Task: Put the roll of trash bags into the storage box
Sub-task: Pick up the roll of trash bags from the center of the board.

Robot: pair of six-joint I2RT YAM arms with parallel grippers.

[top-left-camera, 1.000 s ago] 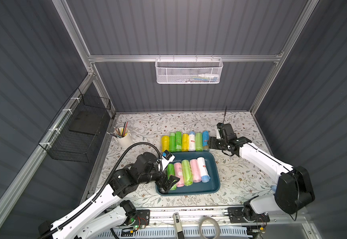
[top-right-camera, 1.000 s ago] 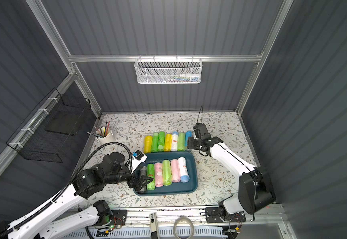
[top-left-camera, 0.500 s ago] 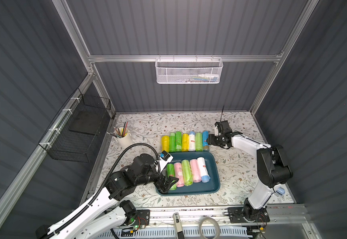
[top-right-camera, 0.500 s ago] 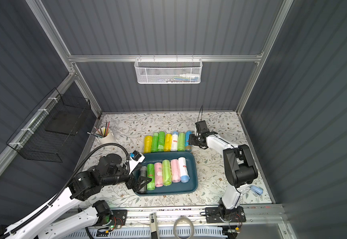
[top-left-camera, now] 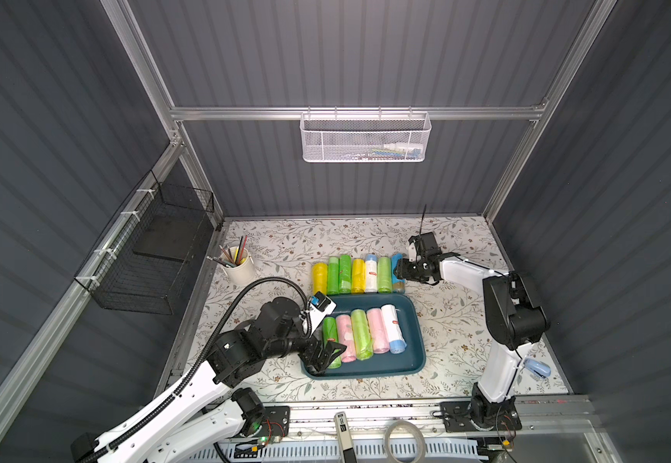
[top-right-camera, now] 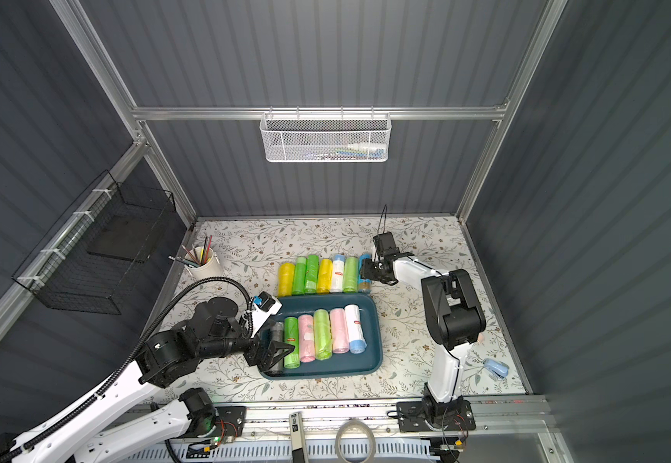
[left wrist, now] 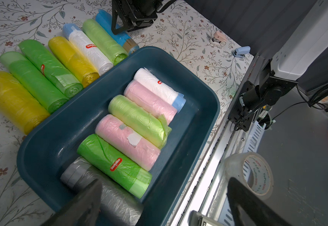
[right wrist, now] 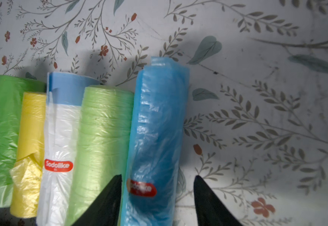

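Note:
The storage box is a dark teal tray holding several rolls; a grey roll lies at its left end. Behind it, several rolls lie in a row on the table. The blue roll of trash bags is the rightmost in that row, also seen in a top view. My right gripper straddles it, open: one finger touches the roll's side toward the light green roll, the other stands clear of it. My left gripper hangs wide open over the tray's near left corner, holding nothing.
A white cup of pencils stands at the back left. A black wire basket hangs on the left wall and a white mesh basket on the back wall. A blue stapler lies front right, a tape roll on the front rail.
The right arm has folded upright at its elbow and its gripper has settled over the blue roll, its jaws narrowing. The left gripper has barely shifted over the tray's corner.

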